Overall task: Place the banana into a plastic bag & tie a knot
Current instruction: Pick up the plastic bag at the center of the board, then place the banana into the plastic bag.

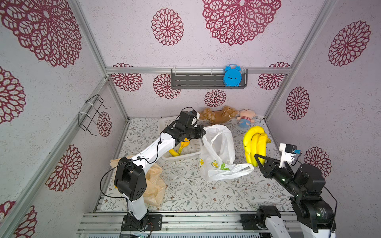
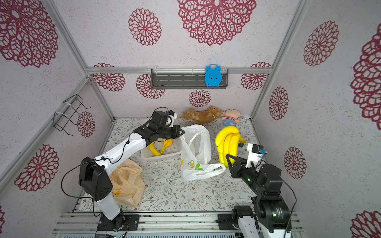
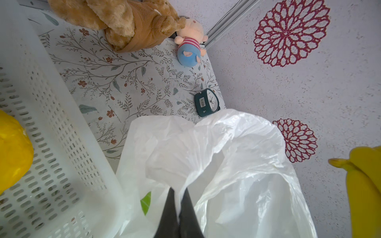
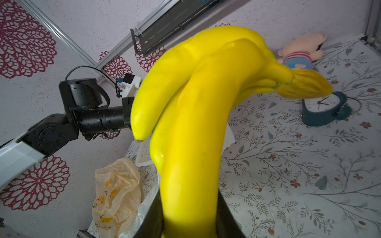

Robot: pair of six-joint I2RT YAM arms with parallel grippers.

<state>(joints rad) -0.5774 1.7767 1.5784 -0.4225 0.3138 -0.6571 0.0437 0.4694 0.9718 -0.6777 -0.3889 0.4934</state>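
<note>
While your left fingers point(image 3: 188, 210) pinch together on the bag point(image 1: 208, 164), your right fingers point(image 4: 226, 218) clamp the bananas point(image 1: 254, 140) upright just beside it.

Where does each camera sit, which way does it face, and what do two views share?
Both top views: high at the front, looking down on the table; left arm and right arm show, left claw shut on the bag, right claw shut on the bananas.
Left wrist: on the left arm, facing along its claw at the bag; only its fingers show.
Right wrist: on the right arm, facing along the bananas; its fingers and the left arm show.
Shared: both wrist views show the clock and the doll.
</note>
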